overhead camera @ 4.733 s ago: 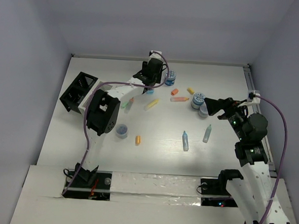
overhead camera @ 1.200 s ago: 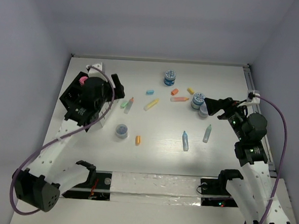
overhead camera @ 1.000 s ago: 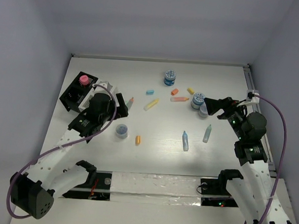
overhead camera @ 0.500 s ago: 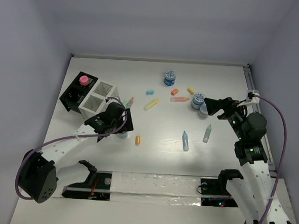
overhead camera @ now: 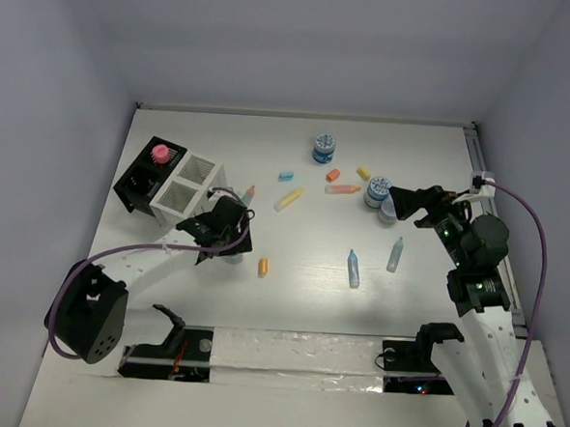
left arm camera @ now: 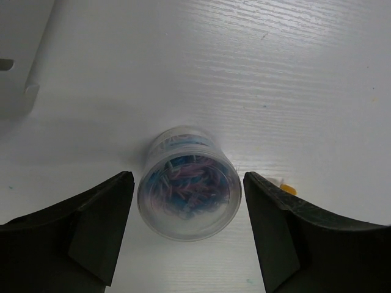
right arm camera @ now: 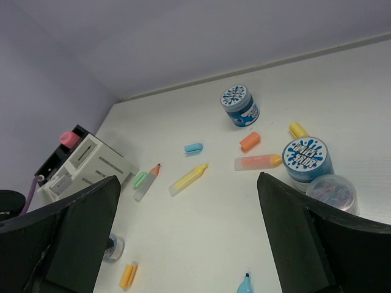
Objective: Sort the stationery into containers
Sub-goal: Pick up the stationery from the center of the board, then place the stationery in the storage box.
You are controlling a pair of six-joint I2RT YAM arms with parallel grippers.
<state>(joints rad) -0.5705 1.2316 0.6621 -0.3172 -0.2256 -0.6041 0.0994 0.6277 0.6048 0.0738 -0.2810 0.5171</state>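
Tub, round, clear plastic, packed with coloured clips. It stands near the white box, on its arm-base side. Probably light, rigid and slippery. Your left gripper straddles it, jaws spread, untouching. Grip across the sidewall, mid-height.

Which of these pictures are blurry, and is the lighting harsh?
Left wrist: the left fingers loom dark and soft-edged, the clear tub between them slightly blurred. Right wrist: the right fingers are out of focus, the yellow stick sharp. Top view: even light, faint shadows.
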